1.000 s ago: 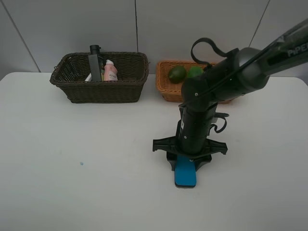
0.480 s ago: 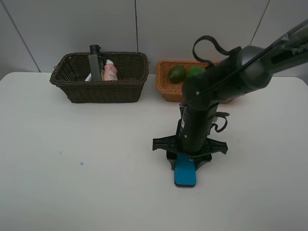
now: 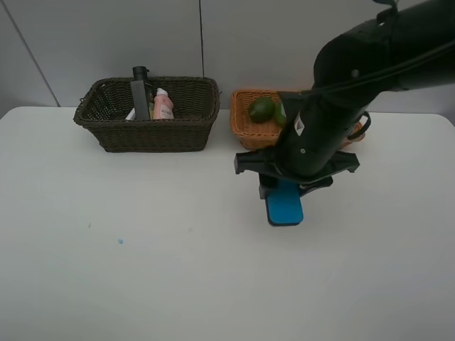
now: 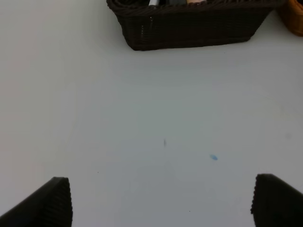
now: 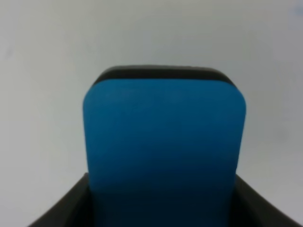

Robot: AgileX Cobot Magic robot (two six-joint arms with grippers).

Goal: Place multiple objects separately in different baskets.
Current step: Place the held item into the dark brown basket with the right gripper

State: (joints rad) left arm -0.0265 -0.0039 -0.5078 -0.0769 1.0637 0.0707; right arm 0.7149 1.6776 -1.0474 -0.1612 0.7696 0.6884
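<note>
You have a broad white tabletop (image 3: 106, 270) filling most of the high view, bare apart from a few tiny specks. Over its right half the black right arm (image 3: 370, 57) reaches in from the upper right and bends down, hiding much of the shallow basket behind it. At the back left sits the deep, dark brown rectangular wicker basket (image 3: 147, 114); the left wrist view shows its front wall (image 4: 189, 26) near the far edge of the table. Just beside it stands the shallower orange-tan rectangular wicker basket (image 3: 245, 131), partly covered by the arm.

In the dark basket you can see an upright dark green pump bottle (image 3: 140, 94), and next to it a pink bottle with a white cap (image 3: 163, 105). A small white tube end (image 3: 131, 114) shows beside the pump bottle. In the tan basket lies a round green fruit (image 3: 261, 109); a second one is mostly behind the arm.

Your right gripper (image 3: 283, 195) is clamped on the flat blue eraser with a black underside (image 5: 163, 142), which hangs clear of the table (image 3: 284, 207) in front of the tan basket. Your left gripper (image 4: 161, 201) has its jaws spread wide with nothing between them, high over bare tabletop.
</note>
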